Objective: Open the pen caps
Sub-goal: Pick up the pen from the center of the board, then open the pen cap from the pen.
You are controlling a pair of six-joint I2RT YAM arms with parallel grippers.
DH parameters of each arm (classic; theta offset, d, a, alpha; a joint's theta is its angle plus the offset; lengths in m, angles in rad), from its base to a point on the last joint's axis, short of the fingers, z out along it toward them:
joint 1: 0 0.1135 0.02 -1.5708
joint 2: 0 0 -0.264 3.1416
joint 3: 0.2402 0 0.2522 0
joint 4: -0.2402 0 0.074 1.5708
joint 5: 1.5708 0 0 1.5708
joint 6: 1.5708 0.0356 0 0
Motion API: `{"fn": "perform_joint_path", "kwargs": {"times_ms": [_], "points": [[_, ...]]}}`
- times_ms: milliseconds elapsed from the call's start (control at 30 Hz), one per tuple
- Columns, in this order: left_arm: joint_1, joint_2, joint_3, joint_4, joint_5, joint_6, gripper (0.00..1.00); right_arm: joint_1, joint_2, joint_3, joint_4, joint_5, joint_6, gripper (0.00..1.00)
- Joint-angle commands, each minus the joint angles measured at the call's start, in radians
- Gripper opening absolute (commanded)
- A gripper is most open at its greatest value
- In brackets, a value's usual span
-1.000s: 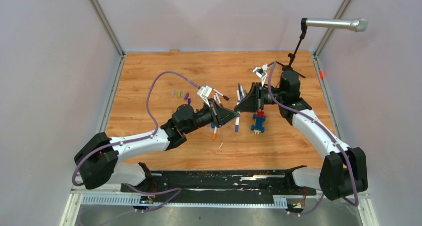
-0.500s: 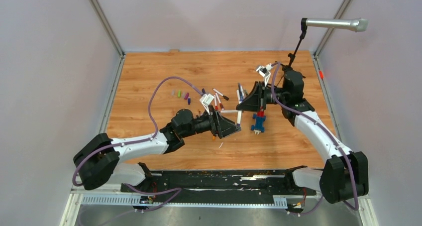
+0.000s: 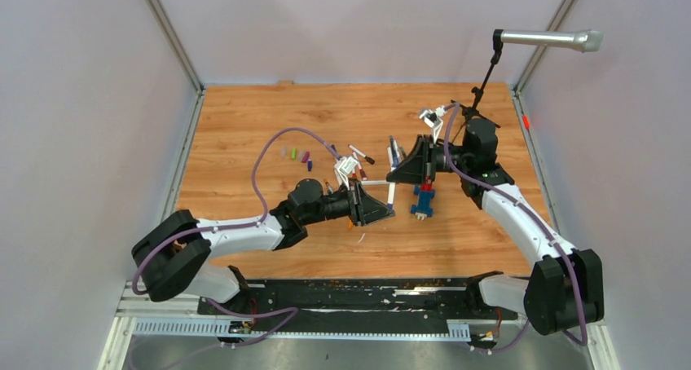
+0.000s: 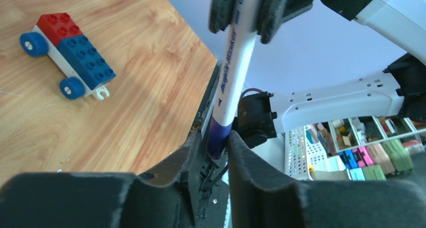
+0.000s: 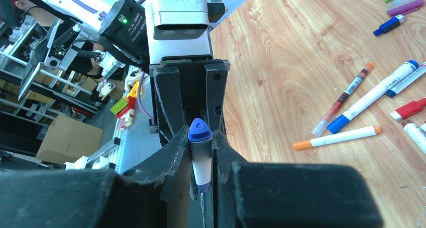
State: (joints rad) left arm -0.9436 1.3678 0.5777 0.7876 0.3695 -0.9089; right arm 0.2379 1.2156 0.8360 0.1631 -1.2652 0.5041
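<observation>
Where left jaws pinch cap (image 4: 217, 137), tip hidden | barrel (image 4: 233, 62) top cropped

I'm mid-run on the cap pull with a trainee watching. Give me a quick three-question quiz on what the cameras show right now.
1. True or false: the left gripper and the right gripper hold the same pen.
2. What does the left gripper pinch? A) the dark blue cap B) a loose orange pen C) nothing
3. Which toy sits on the table near the grippers?

Key: 1 true. 2 A. 3 the block car.
</observation>
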Motion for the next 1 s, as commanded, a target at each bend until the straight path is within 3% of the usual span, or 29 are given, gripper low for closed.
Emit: {"fn": "perform_joint_path", "kwargs": {"times_ms": [0,100,267,433,667,967], "points": [[-0.009,0.02,0.052,0.06,0.02,0.009,0.21,-0.005,-0.009,-0.001,0.065,0.001,0.031,0.0],[-0.009,0.033,0.056,0.067,0.029,0.006,0.0,-0.006,-0.009,-0.003,0.067,0.003,0.035,0.0],[-0.008,0.067,0.039,0.108,0.079,-0.024,0.0,-0.019,0.025,0.067,0.02,-0.005,0.01,0.0],[-0.009,0.102,0.028,0.099,0.133,-0.026,0.0,-0.023,0.14,0.317,-0.293,0.054,-0.242,0.0],[-0.01,0.111,-0.039,0.123,0.135,-0.018,0.0,-0.026,0.265,0.569,-0.264,0.137,-0.192,0.0],[-0.009,0.198,-0.102,0.247,0.155,-0.086,0.0,-0.029,0.297,0.697,-0.325,0.216,-0.268,0.0]]}}
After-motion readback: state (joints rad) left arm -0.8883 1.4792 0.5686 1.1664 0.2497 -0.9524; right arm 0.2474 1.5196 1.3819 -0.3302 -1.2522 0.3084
